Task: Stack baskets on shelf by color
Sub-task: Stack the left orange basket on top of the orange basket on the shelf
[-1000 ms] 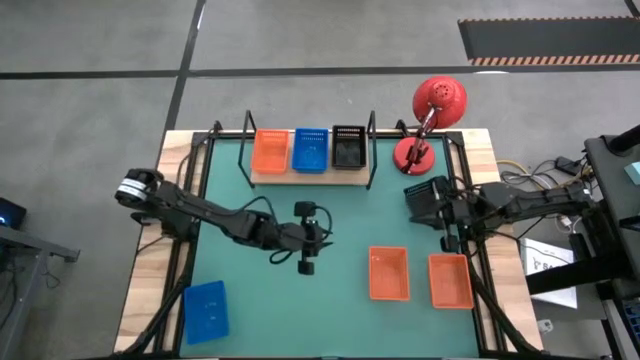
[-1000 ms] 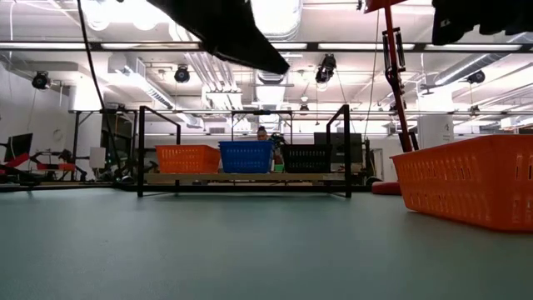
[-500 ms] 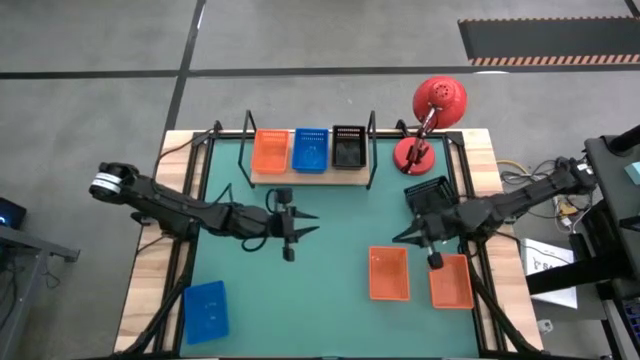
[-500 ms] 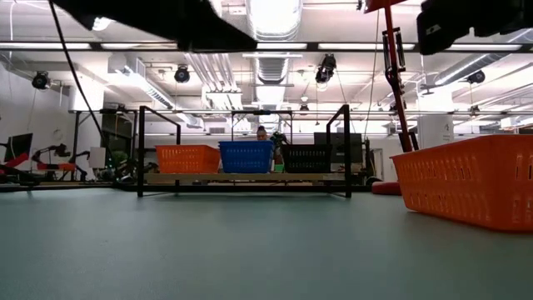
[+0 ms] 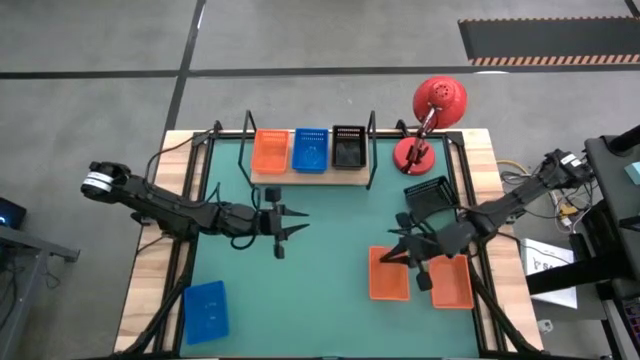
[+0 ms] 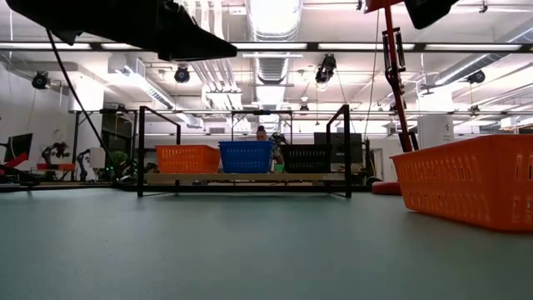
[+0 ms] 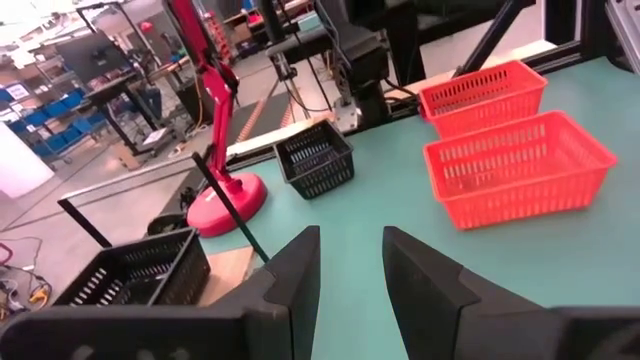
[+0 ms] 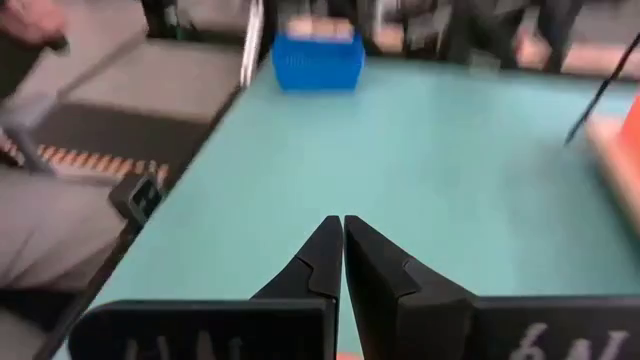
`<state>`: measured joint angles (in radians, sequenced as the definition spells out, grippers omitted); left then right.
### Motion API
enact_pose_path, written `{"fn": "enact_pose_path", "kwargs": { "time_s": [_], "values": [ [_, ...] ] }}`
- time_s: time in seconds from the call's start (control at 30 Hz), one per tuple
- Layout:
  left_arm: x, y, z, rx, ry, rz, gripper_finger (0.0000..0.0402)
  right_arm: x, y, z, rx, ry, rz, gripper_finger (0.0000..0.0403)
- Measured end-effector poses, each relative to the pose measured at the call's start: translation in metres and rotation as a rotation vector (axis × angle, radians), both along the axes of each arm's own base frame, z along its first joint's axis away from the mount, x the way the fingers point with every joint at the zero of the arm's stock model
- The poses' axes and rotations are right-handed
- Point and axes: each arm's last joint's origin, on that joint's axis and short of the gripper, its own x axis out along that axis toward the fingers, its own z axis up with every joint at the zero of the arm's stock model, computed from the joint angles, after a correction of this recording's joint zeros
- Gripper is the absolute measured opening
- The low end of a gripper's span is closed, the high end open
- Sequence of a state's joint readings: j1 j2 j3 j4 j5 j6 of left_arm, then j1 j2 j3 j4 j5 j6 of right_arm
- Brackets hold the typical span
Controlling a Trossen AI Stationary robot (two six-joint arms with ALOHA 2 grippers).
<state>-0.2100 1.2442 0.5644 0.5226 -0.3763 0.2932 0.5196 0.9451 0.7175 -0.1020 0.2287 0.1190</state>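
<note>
Three mesh baskets [image 5: 308, 150] sitting on wooden shelf [image 5: 308, 176] at 12 o'clock, green mat [image 5: 330, 215] below; left gripper [image 5: 292, 228] gaping, right gripper [image 5: 392, 252] pinching shut, empty.

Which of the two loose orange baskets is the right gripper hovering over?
The inner orange basket, the one nearer the table's middle. The shut right gripper is above its rim; the outer orange basket lies beside the table's right edge.

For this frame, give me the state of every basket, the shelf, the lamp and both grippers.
shelf: holds orange, blue and black baskets side by side
two orange baskets: loose on the mat
black basket: on the mat by the lamp
blue basket: on the mat
lamp: upright
left gripper: open, empty
right gripper: shut, empty
</note>
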Motion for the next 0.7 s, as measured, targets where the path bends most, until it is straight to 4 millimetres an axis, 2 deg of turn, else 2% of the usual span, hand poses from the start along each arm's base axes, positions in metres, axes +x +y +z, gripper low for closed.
{"fn": "enact_pose_path", "kwargs": {
  "time_s": [0.2, 0.37, 0.57, 0.7],
  "values": [
    [0.000, 0.000, 0.003, -0.024, -0.031, 0.001, 0.0095, 0.019, 0.033, 0.014, 0.013, 0.261, -0.020, 0.0009],
    [0.000, 0.000, 0.003, -0.031, -0.035, 0.002, 0.0095, 0.033, 0.064, 0.018, -0.050, 0.477, -0.047, 0.0009],
    [0.000, -0.001, 0.003, -0.038, -0.041, -0.002, 0.0095, 0.045, 0.104, 0.008, -0.104, 0.698, -0.084, 0.0013],
    [0.000, -0.002, 0.003, -0.072, -0.046, 0.000, 0.0095, 0.054, 0.126, -0.010, -0.111, 0.825, -0.136, 0.0043]
  ]
}}
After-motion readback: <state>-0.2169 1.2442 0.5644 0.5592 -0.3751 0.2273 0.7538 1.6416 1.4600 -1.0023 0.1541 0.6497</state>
